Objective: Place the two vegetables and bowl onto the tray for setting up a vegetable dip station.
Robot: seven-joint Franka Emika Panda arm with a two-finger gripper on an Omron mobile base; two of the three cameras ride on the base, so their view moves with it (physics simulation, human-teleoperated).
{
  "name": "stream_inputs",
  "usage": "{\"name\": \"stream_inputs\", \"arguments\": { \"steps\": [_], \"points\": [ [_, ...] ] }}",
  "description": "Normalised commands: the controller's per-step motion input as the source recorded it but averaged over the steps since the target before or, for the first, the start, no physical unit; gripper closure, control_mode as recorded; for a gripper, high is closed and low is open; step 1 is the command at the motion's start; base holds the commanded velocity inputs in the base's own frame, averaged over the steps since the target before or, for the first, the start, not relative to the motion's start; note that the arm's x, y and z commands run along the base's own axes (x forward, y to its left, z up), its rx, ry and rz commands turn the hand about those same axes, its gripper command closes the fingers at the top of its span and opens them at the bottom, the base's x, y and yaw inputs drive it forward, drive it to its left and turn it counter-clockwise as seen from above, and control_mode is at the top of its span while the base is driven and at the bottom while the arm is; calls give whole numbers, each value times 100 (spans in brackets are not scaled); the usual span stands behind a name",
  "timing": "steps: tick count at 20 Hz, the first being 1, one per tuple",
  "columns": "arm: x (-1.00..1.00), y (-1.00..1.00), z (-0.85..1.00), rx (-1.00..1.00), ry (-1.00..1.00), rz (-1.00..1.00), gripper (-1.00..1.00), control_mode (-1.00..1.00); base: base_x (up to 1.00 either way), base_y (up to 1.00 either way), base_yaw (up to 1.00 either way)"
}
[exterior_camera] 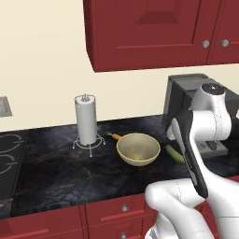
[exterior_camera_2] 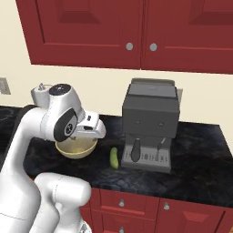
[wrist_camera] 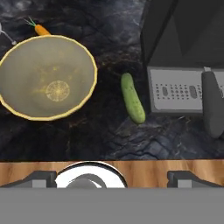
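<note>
Right now my fingers [wrist_camera: 112, 177] stand wide apart and empty, their two dark tips showing low in the hand view, hanging above the dark marbled stone desk [exterior_camera: 56, 172]. Taking the round, deep cream-beige bowl [wrist_camera: 46, 76] as my landmark: it sits upright on the desk, its pale inside bare. Behind its far rim, on the side toward the white paper-towel roll on a wire stand [exterior_camera: 87, 120], lies the slim orange carrot with a green stem tip [wrist_camera: 40, 29]; the bowl hides most of it, so I cannot tell whether the two touch. On the bowl's other side, near but apart from it, lies the short green cucumber [wrist_camera: 132, 97], just beside the foot of the grey boxy coffee machine [exterior_camera_2: 150, 123]. In the left base view my own arm covers part of the cucumber and much of the machine. In the right base view my hand blocks the bowl's upper part. A strip of brown wood [wrist_camera: 144, 168] crosses the bottom of the hand view; too little shows to say what it is.
</note>
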Motion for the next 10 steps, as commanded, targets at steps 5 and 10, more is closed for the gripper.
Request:
{"name": "stream_inputs", "arguments": {
  "steps": [5, 10],
  "points": [
    [21, -20, -45, -4, 0, 0, -100, -100, 0, 0, 0],
    [11, -24, -50, 0, 0, 0, -100, -100, 0, 0, 0]
  ]
}}
